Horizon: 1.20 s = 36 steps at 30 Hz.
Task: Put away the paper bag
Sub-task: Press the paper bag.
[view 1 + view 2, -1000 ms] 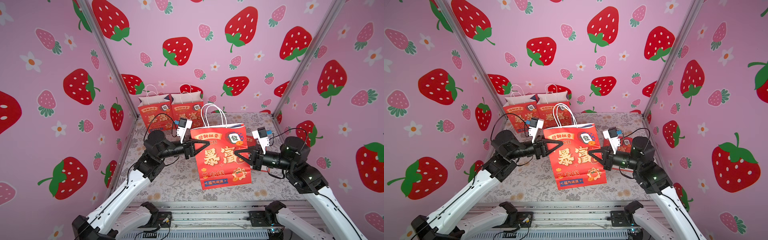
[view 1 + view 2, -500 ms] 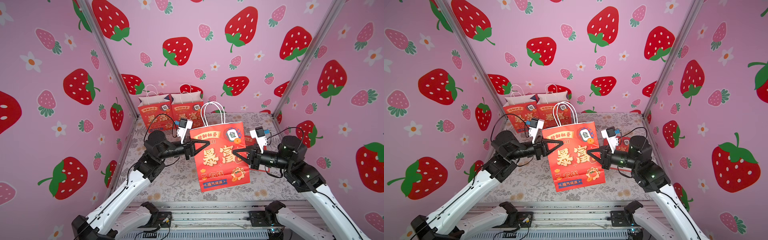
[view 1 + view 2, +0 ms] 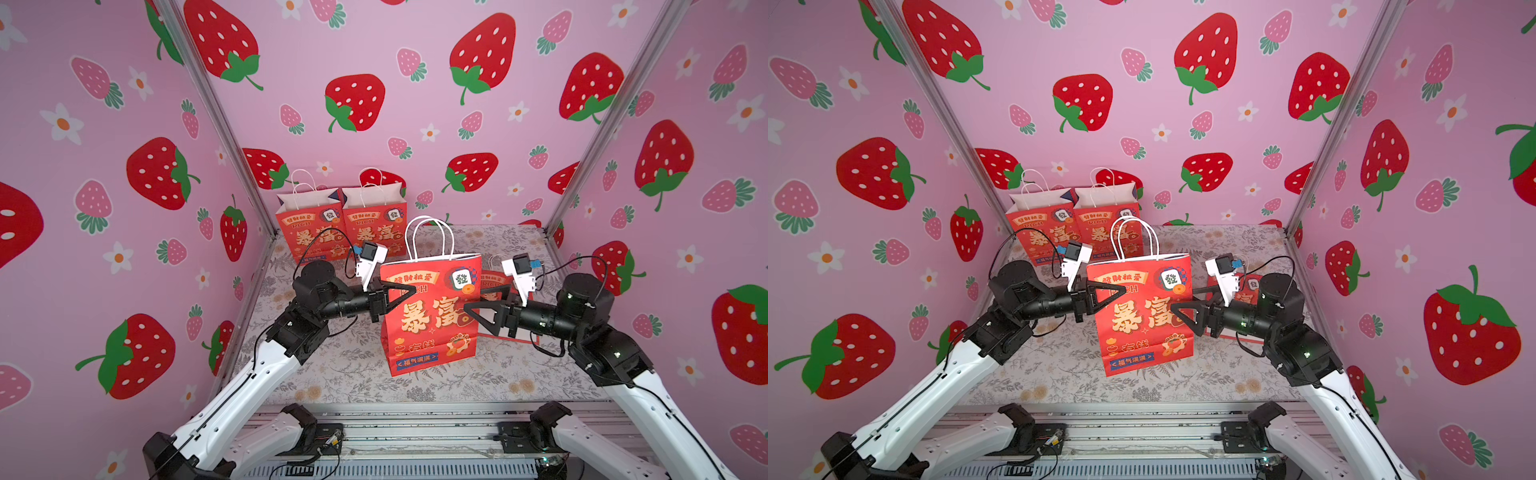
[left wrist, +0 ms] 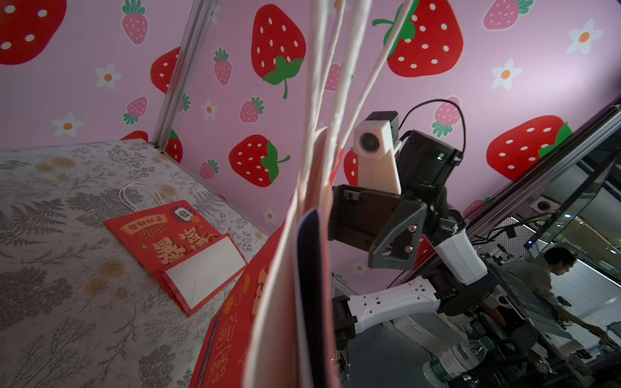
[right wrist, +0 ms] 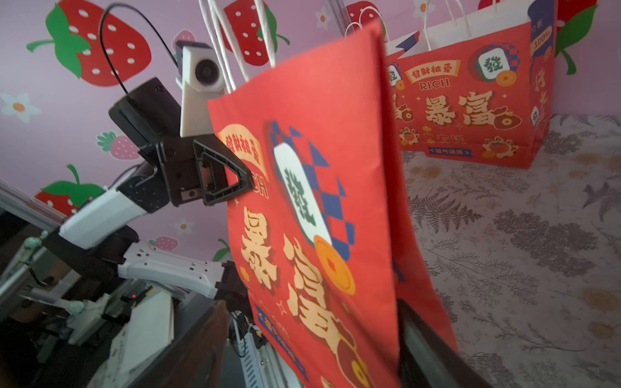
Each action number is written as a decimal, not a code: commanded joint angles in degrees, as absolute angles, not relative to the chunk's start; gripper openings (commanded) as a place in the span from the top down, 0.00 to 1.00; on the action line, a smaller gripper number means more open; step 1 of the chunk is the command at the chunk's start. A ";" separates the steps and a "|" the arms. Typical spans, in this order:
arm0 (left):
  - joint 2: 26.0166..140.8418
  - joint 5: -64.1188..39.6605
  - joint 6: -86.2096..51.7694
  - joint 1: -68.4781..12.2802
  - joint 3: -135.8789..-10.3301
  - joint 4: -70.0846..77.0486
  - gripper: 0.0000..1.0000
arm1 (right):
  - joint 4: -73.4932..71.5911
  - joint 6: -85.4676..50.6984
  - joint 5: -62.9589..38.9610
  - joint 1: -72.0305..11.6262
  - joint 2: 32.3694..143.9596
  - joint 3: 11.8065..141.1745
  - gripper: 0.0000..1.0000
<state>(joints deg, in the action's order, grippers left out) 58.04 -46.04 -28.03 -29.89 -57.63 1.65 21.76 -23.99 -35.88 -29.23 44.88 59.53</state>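
The left gripper (image 3: 409, 289) has just pinched shut on the paper bag (image 3: 430, 328) at its left edge. The right gripper (image 3: 473, 297) has let go, with its jaws apart around the bag's side. The bag is upright over the middle of the table (image 3: 332, 374), so I think the left arm alone can carry it now.

Floral table (image 3: 332, 374): rear bags (image 3: 316, 237) upright, side by side (back-left corner); folded bag (image 4: 174, 235) flat, right side.

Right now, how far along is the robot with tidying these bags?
Two bags already stand against the back wall. A third bag is upright mid-table, pinched by the left gripper; the right gripper is open around its edge. Remaining: moving it back; a fourth bag lies flat.
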 commanded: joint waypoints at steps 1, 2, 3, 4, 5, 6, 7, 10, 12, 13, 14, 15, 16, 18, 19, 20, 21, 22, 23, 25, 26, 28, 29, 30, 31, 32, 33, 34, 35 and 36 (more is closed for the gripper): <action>59.15 -52.33 -24.31 -26.56 -61.38 -2.71 1.00 | 22.72 -23.07 -33.32 -28.71 42.45 58.88 0.05; 59.86 -55.05 -24.67 -25.07 -61.93 -2.73 1.00 | 22.37 -23.11 -32.89 -28.29 41.88 58.44 0.01; 60.58 -57.88 -25.16 -23.69 -62.47 -2.31 1.00 | 22.05 -23.33 -33.11 -27.79 41.46 57.94 0.01; 61.19 -60.77 -25.92 -22.66 -62.69 -1.21 1.00 | 22.08 -23.44 -33.92 -27.22 41.33 57.71 0.01; 61.77 -63.32 -27.08 -21.60 -62.80 0.31 1.00 | 22.29 -23.55 -35.16 -26.40 41.40 57.60 0.01; 62.32 -65.49 -28.31 -20.75 -62.97 1.73 1.00 | 22.85 -23.51 -36.85 -25.34 41.56 57.57 0.01; 62.89 -67.02 -28.80 -20.23 -63.57 2.18 1.00 | 23.72 -23.23 -38.14 -24.39 41.66 57.57 0.01; 64.46 -71.98 -28.09 -18.97 -66.34 0.29 1.00 | 26.28 -22.84 -40.93 -20.07 41.41 56.72 0.00; 65.27 -75.44 -28.10 -18.31 -67.94 0.00 1.00 | 26.88 -23.11 -43.46 -16.96 41.39 55.61 0.02; 65.66 -76.86 -28.32 -18.04 -68.55 0.08 1.00 | 26.84 -23.20 -44.48 -15.84 41.52 55.11 0.02; 66.05 -78.53 -28.87 -17.77 -69.26 0.72 1.00 | 26.89 -23.13 -45.49 -14.98 41.80 54.57 0.02; 66.49 -79.67 -29.84 -17.55 -69.88 1.49 1.00 | 26.89 -22.83 -46.45 -14.40 42.28 54.09 0.02; 66.97 -80.55 -30.37 -17.49 -70.71 1.74 1.00 | 26.85 -22.41 -47.08 -14.17 42.73 53.73 0.03; 68.03 -82.10 -31.09 -17.49 -72.79 1.58 1.00 | 26.35 -21.71 -48.66 -14.06 44.16 52.95 0.05; 68.42 -82.53 -31.37 -17.48 -73.69 1.50 1.00 | 25.51 -22.06 -49.66 -14.06 44.81 52.55 0.06; 68.96 -83.08 -31.63 -17.45 -74.73 1.41 1.00 | 23.89 -22.80 -51.47 -14.11 45.40 51.87 0.06; 69.44 -83.53 -31.82 -17.36 -75.82 1.41 1.00 | 21.21 -24.43 -52.70 -14.21 45.71 50.75 0.07; 69.80 -83.80 -32.11 -17.23 -76.74 1.56 1.00 | 17.74 -27.17 -53.54 -14.20 45.91 49.28 0.08; 70.31 -84.11 -32.26 -17.10 -77.84 1.56 1.00 | 12.26 -30.53 -55.10 -14.40 46.07 47.05 0.08; 71.62 -85.27 -32.87 -16.83 -80.14 1.37 1.00 | 4.99 -34.96 -56.86 -15.38 46.09 43.95 0.09; 72.31 -85.93 -33.20 -16.70 -81.51 0.94 1.00 | 3.30 -35.49 -56.31 -16.26 45.70 42.83 0.09; 73.56 -86.66 -33.00 -16.61 -84.00 -0.35 1.00 | 2.99 -34.38 -54.95 -17.12 44.64 41.83 0.09; 74.17 -87.00 -32.88 -16.55 -85.29 -1.29 1.00 | 2.72 -33.88 -54.54 -17.27 43.99 41.38 0.09; 74.72 -87.27 -32.72 -16.56 -86.40 -2.09 1.00 | 1.81 -33.80 -54.54 -17.40 43.42 40.79 0.09; 75.13 -87.55 -32.62 -16.44 -87.18 -2.69 1.00 | 0.76 -33.96 -54.62 -17.48 43.02 40.26 0.09; 75.59 -87.85 -32.59 -16.44 -87.87 -3.04 1.00 | -0.59 -34.38 -54.79 -17.68 42.59 39.60 0.09; 75.97 -88.05 -32.53 -16.31 -88.52 -3.37 1.00 | -1.70 -34.53 -55.08 -17.87 42.45 39.01 0.09; 76.31 -88.21 -32.50 -16.16 -88.98 -3.53 1.00 | -2.28 -34.57 -55.32 -18.13 42.45 38.73 0.09; 76.67 -88.31 -32.42 -16.17 -89.28 -3.50 1.00 | -2.92 -34.54 -55.52 -18.51 42.52 38.43 0.09; 77.03 -88.25 -32.32 -16.17 -89.58 -3.52 1.00 | -3.64 -34.54 -55.77 -19.04 42.71 38.09 0.09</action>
<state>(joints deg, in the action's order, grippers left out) 76.29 -86.08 -32.80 -16.53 -86.80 -2.63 1.76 -33.69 -54.02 -17.96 42.96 39.27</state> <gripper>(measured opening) 0.047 0.911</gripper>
